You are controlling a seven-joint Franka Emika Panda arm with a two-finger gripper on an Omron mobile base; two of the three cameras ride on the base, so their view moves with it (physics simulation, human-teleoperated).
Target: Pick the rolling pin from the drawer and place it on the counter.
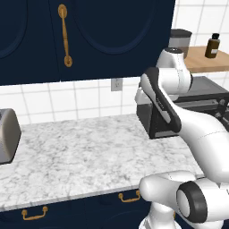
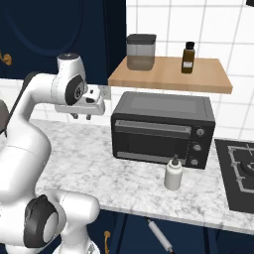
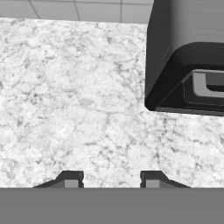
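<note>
The rolling pin [image 2: 159, 235] lay low in the right base view, below the front edge of the counter [image 2: 124, 183], a slim pale cylinder slanting down to the right with a thin dark rod at each end, set against the dark blue cabinet front; whether it rested inside a drawer could not be made out from that angle. It was well apart from the hand [image 2: 82, 117], which hung above the counter's back part, just left of the black toaster oven [image 2: 161, 130] and near the tiled wall. In the hand view the two dark fingertips [image 3: 70, 179] stood spread with bare marble showing between them, so the hand was open and held nothing; the toaster oven's rounded left corner [image 3: 183, 57] sat up and to the right of them. A small white soap bottle [image 2: 172, 173] stood on the counter in front of the oven's knobs, upright. Above the oven a light wooden shelf [image 2: 168, 74] carried a grey lidded canister [image 2: 141, 51] and a small brown bottle [image 2: 187, 58]. A cooktop [image 2: 238, 168] lay flush in the counter at the far right. In the left base view a silver toaster [image 1: 8, 135] sat at the counter's left end, dark blue upper cabinets [image 1: 85, 36] with a brass handle [image 1: 65, 36] hung over the wall tiles, and brass drawer pulls [image 1: 35, 214] showed under the counter's edge
</note>
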